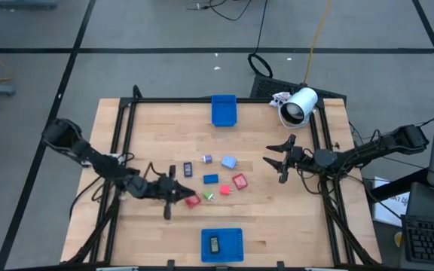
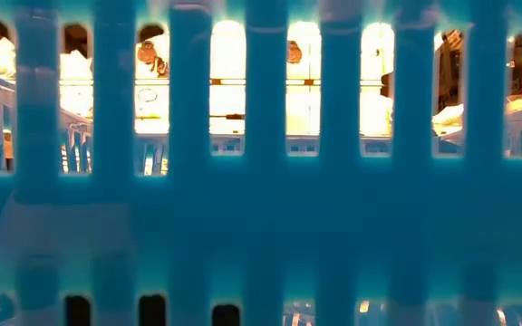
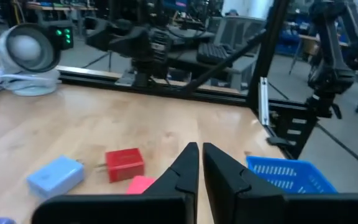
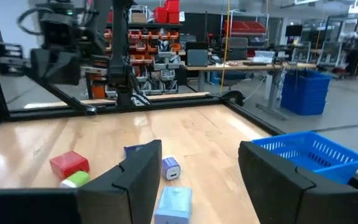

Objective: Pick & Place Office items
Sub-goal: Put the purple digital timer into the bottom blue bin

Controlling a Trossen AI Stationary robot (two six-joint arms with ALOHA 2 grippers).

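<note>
Small office items lie mid-table: a dark piece (image 1: 188, 168), a purple cube (image 1: 206, 159), a light blue block (image 1: 228, 162), a blue block (image 1: 210, 179), a red block (image 1: 239, 181), a pink piece (image 1: 224, 190), a green bit (image 1: 209, 196) and a red piece (image 1: 193, 200). My left gripper (image 1: 178, 193) is well above the table left of them, shut (image 3: 200, 163) with nothing between the fingers. My right gripper (image 1: 279, 160) is open (image 4: 197, 168) right of them and touches nothing. My left gripper's shut fingers (image 3: 182, 171) stand much higher than a pink-red piece (image 3: 142, 183) that lies on the table. They do not touch it.
A blue tray (image 1: 224, 110) sits at the far edge. Another blue tray (image 1: 236, 245) at the near edge holds a dark piece (image 1: 214, 243); its slatted wall (image 2: 261, 199) fills the low view. A white cylindrical device (image 1: 300, 104) lies at the far right corner. A black frame borders the table.
</note>
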